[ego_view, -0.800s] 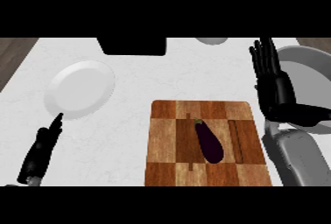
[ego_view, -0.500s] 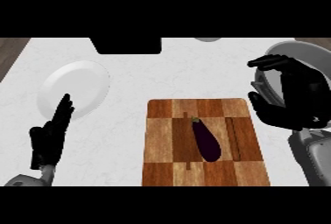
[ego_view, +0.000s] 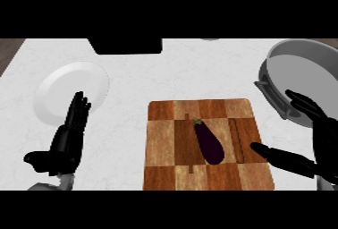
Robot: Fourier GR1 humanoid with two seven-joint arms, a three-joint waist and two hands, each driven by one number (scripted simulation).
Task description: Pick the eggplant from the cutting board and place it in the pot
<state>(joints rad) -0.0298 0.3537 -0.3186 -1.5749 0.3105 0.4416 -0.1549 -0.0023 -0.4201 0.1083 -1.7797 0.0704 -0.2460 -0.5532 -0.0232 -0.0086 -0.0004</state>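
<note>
A dark purple eggplant (ego_view: 209, 142) lies lengthwise on the checkered wooden cutting board (ego_view: 165, 147), a little right of its middle. The grey pot (ego_view: 305, 80) stands at the right, beyond the board's far right corner. My right hand (ego_view: 315, 147) is open at the board's right edge, thumb stretched over the board toward the eggplant without touching it, fingers raised in front of the pot's near rim. My left hand (ego_view: 66, 141) rests open at the lower left, fingers pointing up, well away from the board.
A white plate (ego_view: 69, 89) lies at the left, just beyond my left hand's fingertips. A black block (ego_view: 125, 45) sits at the counter's far edge. The white counter (ego_view: 191, 71) stretches between the plate, the board and the pot.
My right hand has come down from beside the pot to the board's right edge, thumb now reaching toward the eggplant. The left hand rose with fingers straight. The view has shifted, showing more of the pot.
</note>
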